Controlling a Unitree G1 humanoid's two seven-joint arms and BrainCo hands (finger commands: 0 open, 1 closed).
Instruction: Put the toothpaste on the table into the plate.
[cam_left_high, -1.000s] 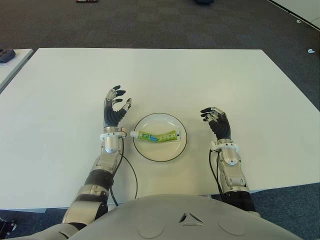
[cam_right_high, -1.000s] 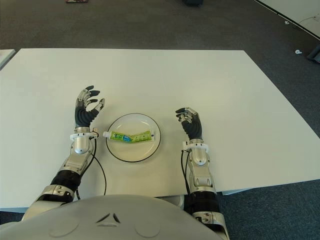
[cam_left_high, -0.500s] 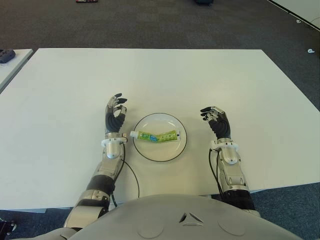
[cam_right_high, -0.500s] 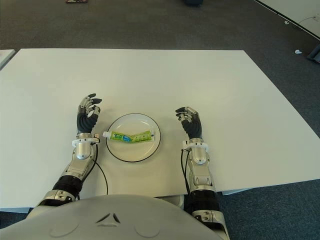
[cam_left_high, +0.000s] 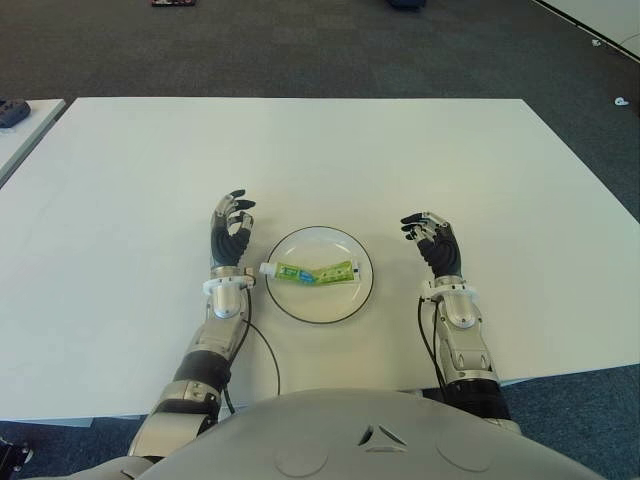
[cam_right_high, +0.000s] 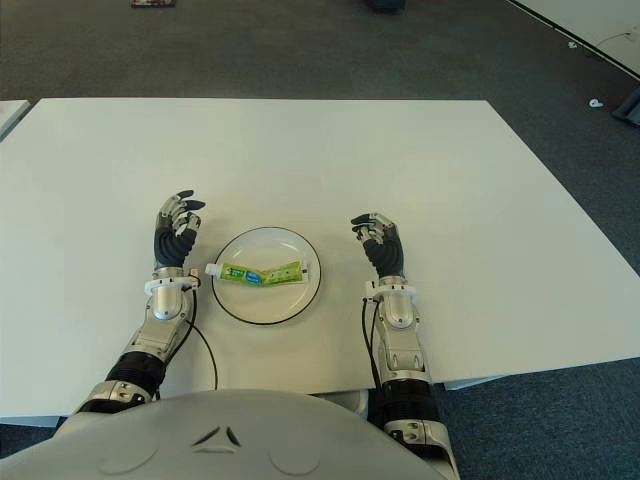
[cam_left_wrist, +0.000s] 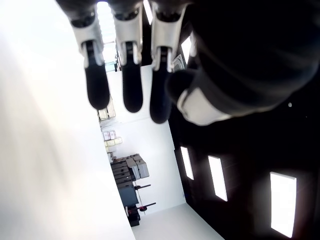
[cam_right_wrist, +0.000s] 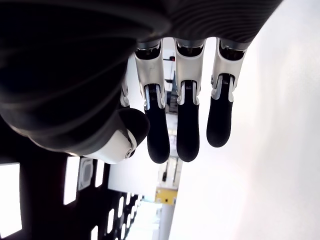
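A green toothpaste tube (cam_left_high: 313, 272) with a white cap lies inside the white, dark-rimmed plate (cam_left_high: 320, 309), its cap end reaching the plate's left rim. My left hand (cam_left_high: 230, 225) shows just left of the plate, fingers relaxed and holding nothing; the left wrist view shows its fingertips (cam_left_wrist: 123, 90) extended with nothing between them. My right hand (cam_left_high: 432, 234) shows to the right of the plate, idle, fingers (cam_right_wrist: 187, 135) loosely extended and empty.
The white table (cam_left_high: 330, 160) spreads wide behind and to both sides of the plate. A second white table edge (cam_left_high: 20, 125) shows at the far left. Dark carpet surrounds the tables.
My left hand has moved down a little and its spread fingers have relaxed closer together. The toothpaste and the right hand have not moved.
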